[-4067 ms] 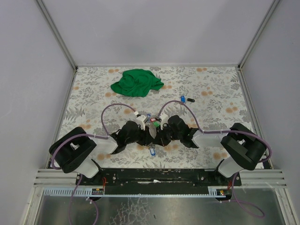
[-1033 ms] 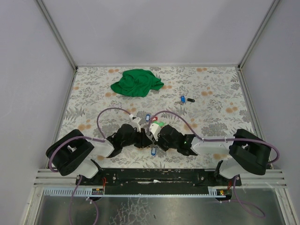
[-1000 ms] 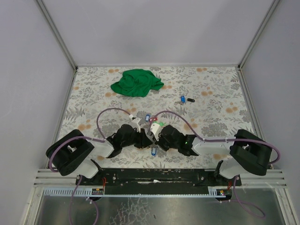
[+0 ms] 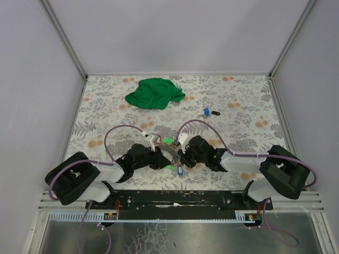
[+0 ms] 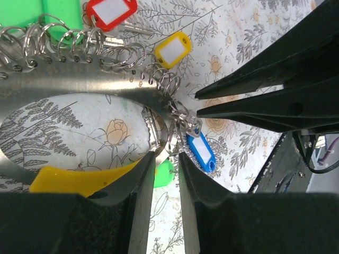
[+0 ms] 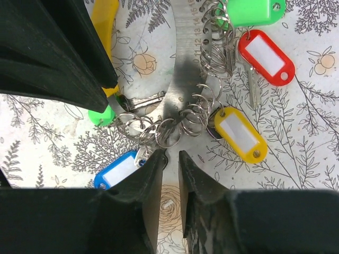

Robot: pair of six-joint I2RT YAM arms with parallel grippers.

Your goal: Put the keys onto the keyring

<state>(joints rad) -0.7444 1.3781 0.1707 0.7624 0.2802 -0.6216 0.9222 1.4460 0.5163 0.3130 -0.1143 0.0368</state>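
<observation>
The keyring (image 5: 79,84) is a flat grey metal band. Small split rings threaded along it carry keys with red (image 5: 111,11), yellow (image 5: 172,48) and blue (image 5: 200,151) tags. My left gripper (image 5: 166,156) is partly open at the band's end, low over the table (image 4: 166,159). In the right wrist view the band (image 6: 183,47) runs upward past green (image 6: 254,10), red (image 6: 266,57) and yellow (image 6: 240,135) tags, and the blue tag (image 6: 117,170) lies at lower left. My right gripper (image 6: 170,154) is open with nothing between its fingers, its tips just below the split rings.
A crumpled green cloth (image 4: 154,93) lies at the back of the floral table. A loose blue key (image 4: 206,111) and a small black object (image 4: 215,112) sit right of centre. Both arms meet near the front edge, their cables arching above.
My right gripper has opened and no longer grips anything. The right gripper has shifted a little to the right, and the left arm has swung further left.
</observation>
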